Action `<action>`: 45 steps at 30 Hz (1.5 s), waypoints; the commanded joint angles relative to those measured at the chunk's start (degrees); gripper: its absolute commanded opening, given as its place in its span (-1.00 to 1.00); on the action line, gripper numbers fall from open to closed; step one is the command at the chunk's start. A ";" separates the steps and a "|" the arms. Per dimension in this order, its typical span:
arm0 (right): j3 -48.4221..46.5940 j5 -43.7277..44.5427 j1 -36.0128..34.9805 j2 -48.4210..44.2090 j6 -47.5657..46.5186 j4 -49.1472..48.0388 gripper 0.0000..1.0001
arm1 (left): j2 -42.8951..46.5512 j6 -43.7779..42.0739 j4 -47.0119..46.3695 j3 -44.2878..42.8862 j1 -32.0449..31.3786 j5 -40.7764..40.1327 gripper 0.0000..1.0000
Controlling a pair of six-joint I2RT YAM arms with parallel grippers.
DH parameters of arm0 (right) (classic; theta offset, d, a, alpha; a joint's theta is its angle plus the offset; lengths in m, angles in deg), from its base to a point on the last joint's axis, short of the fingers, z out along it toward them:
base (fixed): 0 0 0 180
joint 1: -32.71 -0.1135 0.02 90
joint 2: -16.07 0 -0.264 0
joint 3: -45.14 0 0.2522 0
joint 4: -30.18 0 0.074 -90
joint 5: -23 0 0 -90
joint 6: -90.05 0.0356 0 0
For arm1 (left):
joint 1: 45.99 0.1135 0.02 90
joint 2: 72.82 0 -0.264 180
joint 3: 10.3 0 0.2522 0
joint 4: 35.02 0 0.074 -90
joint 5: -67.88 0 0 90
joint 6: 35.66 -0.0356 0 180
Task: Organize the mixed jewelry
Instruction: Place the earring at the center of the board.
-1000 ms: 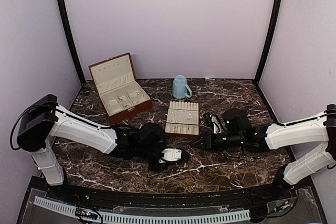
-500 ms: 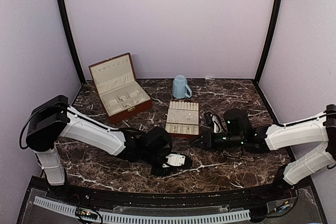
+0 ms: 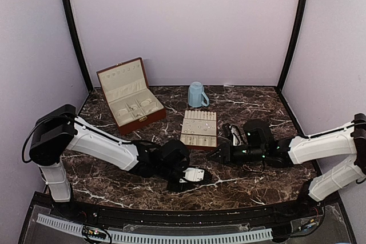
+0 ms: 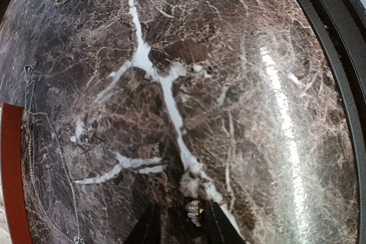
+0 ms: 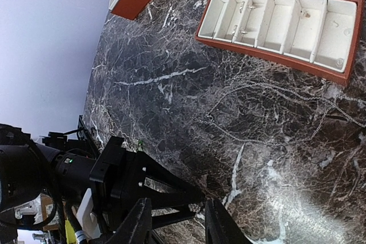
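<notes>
A tiny gold-and-silver jewelry piece (image 4: 194,212) lies on the dark marble between the fingers of my left gripper (image 4: 182,208). It sits close to the right finger and apart from the left one, so the gripper is open. In the top view that gripper (image 3: 193,175) is low over the table, in front of the cream slotted tray (image 3: 199,128). My right gripper (image 5: 178,204) is open and holds nothing; it points at the left gripper's fingertips (image 5: 197,195) from the right. A thin silver chain (image 5: 274,112) lies loose in front of the tray (image 5: 274,50).
The reddish-brown, cream-lined box (image 3: 128,98) stands open at the back left. A blue mug (image 3: 197,94) stands behind the tray. More chain (image 4: 51,158) lies beside the tray's red-brown edge (image 4: 10,175). The table's black near rim (image 4: 337,38) is close to the left gripper.
My left arm has reached a little further right and toward the near edge. The right arm has barely moved.
</notes>
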 commanded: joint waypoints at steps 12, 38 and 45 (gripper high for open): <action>0.60 -0.69 0.36 0.99 0.75 -2.97 -0.35 | 1.68 -3.03 -1.44 2.95 -0.36 -10.00 -0.39; -6.91 2.89 -8.93 10.60 -10.87 8.35 -0.52 | 18.15 30.18 -5.81 10.11 6.70 -10.78 -0.42; -13.36 6.37 -9.72 16.70 -18.11 14.76 -0.69 | 26.26 40.05 -9.06 13.93 10.48 -9.75 -0.37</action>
